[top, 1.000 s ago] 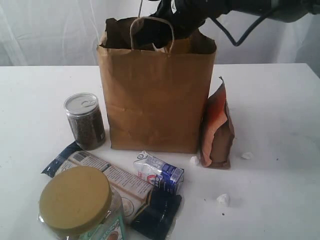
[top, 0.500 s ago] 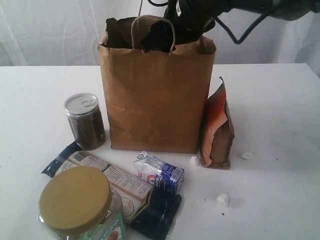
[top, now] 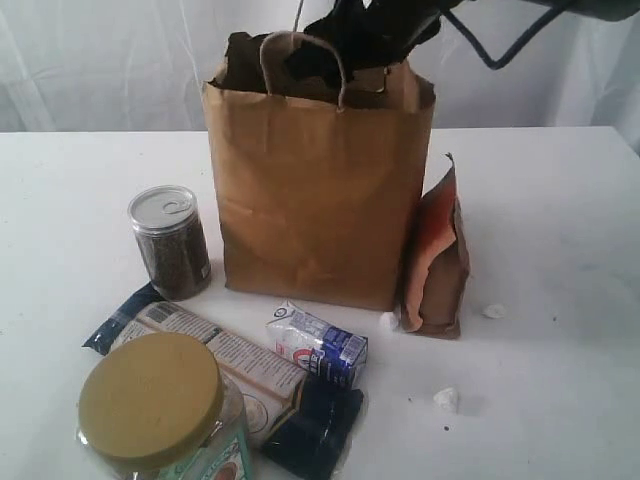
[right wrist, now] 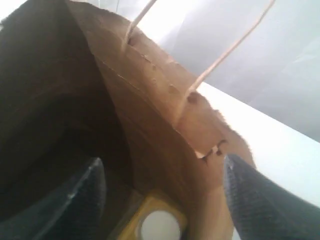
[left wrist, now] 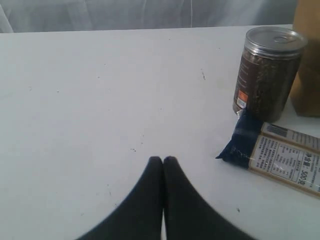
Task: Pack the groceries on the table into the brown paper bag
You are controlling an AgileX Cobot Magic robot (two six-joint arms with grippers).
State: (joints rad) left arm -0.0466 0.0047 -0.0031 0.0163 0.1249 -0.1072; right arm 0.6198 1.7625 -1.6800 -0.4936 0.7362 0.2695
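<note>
Right wrist view: right gripper [right wrist: 161, 162], fingers spread wide, above the bottle [right wrist: 159, 224] lying loose between them inside the bag [right wrist: 150, 75] (its wall seems between them too), so lift straight, gently; left gripper [left wrist: 162, 159] fingers pressed together.

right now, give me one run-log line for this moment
right gripper: open at brown paper bag mouth | yellow-grain bottle: inside bag | left gripper: shut, empty, over table | unpacked: can, jar, packet, carton, pouch

The left tool [left wrist: 162, 160] has two smooth black fingers [left wrist: 142, 205] tapering to rounded tips. The right tool [right wrist: 164, 161] has dark grey, rough-textured pads [right wrist: 252, 200]. A looping black cable [top: 488, 64] hangs off the black arm [top: 385, 25].
</note>
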